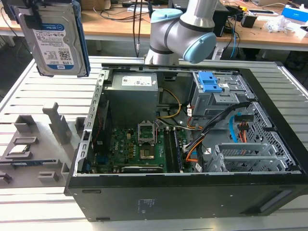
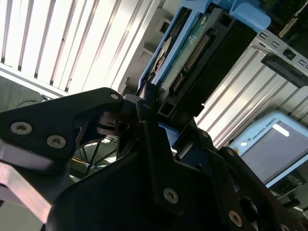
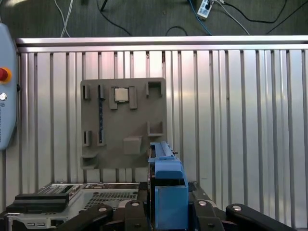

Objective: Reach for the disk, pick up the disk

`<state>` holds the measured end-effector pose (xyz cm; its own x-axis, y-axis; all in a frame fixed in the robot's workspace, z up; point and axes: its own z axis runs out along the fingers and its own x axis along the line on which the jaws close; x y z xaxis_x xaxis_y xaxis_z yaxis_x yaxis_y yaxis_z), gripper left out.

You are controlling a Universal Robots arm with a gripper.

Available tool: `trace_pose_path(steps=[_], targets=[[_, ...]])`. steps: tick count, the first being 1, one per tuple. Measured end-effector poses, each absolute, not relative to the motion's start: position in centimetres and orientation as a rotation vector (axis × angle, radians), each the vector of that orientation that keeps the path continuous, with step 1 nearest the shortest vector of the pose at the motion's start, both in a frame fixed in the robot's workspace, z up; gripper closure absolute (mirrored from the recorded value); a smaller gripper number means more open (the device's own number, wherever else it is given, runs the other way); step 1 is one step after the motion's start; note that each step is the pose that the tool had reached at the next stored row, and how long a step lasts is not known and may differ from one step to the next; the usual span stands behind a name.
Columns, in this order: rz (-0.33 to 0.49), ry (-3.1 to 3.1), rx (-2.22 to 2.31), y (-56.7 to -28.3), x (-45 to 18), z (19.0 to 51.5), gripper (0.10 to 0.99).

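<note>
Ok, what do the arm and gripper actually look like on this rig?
The arm has silver-grey tubular segments and bulky rounded joints with pale blue end caps. The gripper, in the second wrist view, is matte black: flat linkage plates with rounded ends, pinned with silver screw heads.

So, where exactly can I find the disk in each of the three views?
Exterior view: the disk hangs high at the exterior view's left, with its label toward the camera.
Second wrist view: the disk is edge-on with its connector showing, clamped in the gripper.
First wrist view: the disk is edge-on, its blue frame nearest the camera.
Shared landmark: the slatted table.
</note>
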<state>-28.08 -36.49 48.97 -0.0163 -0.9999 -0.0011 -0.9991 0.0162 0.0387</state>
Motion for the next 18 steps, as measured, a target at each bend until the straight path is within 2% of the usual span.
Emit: trace_pose_path(steps=[18], targets=[[-0.045,-2.22,2.184,-36.3,-20.0,49.0,0.718]])
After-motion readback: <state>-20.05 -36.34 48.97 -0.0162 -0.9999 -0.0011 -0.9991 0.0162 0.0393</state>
